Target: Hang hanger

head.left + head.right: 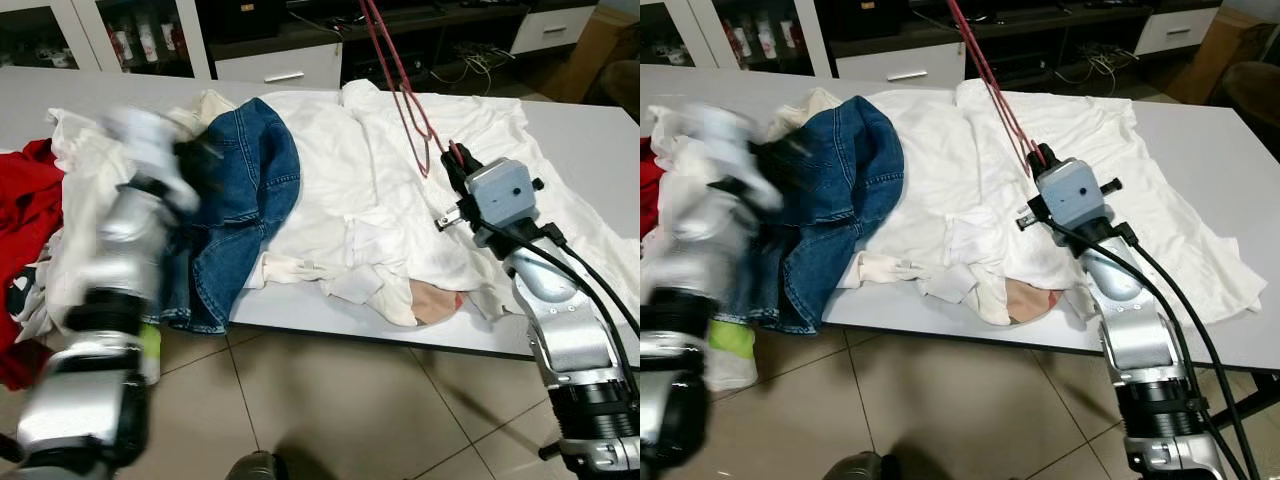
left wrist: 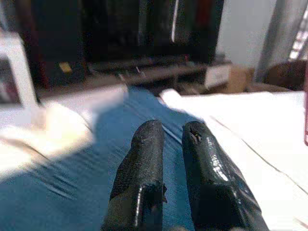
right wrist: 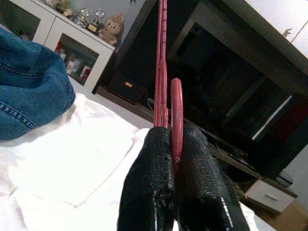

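Observation:
A red hanger (image 1: 405,95) rises from the table toward the top of the head views. My right gripper (image 1: 452,160) is shut on its lower end, just above a white garment (image 1: 340,190) spread on the table. In the right wrist view the hanger's thin red bars (image 3: 162,62) stand pinched between the black fingers (image 3: 153,159). My left arm is blurred over the blue denim jacket (image 1: 245,190) at the left, with the left gripper (image 2: 173,130) hovering above the denim, fingers close together and nothing between them.
The white table (image 1: 590,140) carries a pile of clothes, with a red garment (image 1: 25,200) at its left end. White cabinets (image 1: 280,65) and dark shelves with cables stand behind it. Tiled floor (image 1: 340,400) lies in front.

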`<state>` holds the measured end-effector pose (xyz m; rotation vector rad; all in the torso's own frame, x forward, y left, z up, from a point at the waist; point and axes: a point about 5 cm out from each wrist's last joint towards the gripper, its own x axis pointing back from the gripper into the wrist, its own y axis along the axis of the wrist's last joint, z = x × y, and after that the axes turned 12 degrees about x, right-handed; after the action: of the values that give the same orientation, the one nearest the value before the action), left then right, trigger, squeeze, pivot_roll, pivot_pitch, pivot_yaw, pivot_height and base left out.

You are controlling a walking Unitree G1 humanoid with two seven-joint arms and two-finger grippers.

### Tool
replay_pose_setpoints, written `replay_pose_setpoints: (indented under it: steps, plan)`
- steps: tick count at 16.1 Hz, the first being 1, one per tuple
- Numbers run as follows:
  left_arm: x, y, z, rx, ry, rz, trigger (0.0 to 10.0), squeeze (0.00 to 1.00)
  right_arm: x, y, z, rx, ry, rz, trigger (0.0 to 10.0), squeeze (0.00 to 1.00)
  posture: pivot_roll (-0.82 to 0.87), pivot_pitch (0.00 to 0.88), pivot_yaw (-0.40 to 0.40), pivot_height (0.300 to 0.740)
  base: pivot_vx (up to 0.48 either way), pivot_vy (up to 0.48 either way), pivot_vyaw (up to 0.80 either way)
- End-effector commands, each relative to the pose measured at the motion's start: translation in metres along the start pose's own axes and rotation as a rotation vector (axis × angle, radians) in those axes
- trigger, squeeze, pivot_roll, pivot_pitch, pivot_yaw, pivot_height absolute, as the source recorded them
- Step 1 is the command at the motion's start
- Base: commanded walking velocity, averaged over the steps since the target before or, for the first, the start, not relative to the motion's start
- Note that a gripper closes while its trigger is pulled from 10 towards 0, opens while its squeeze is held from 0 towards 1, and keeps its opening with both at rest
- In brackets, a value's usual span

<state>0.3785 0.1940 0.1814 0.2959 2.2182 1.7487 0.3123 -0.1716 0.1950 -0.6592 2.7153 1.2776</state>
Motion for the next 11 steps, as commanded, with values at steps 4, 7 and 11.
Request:
replay_pose_setpoints:
  steps: [4,7,11]
  plan:
    - [-0.016,-0.002,-0.018,-0.071,-0.03,0.004,10.0,1.0,0.003,0.001,-0.001,0.005,-0.021,0.005,10.0,0.0,0.07,0.018,0.058,0.74,0.0,0.0,0.0]
    - [-0.02,-0.014,-0.024,-0.145,-0.016,0.083,10.0,1.0,0.005,0.0,0.0,0.004,-0.027,0.012,10.0,0.0,0.07,0.021,0.067,0.74,0.0,0.0,0.0]
    - [-0.02,-0.032,-0.017,-0.222,0.113,0.227,10.0,0.0,0.003,0.0,0.002,-0.001,-0.026,0.012,10.0,0.0,0.08,0.02,0.069,0.74,0.0,0.0,0.0]
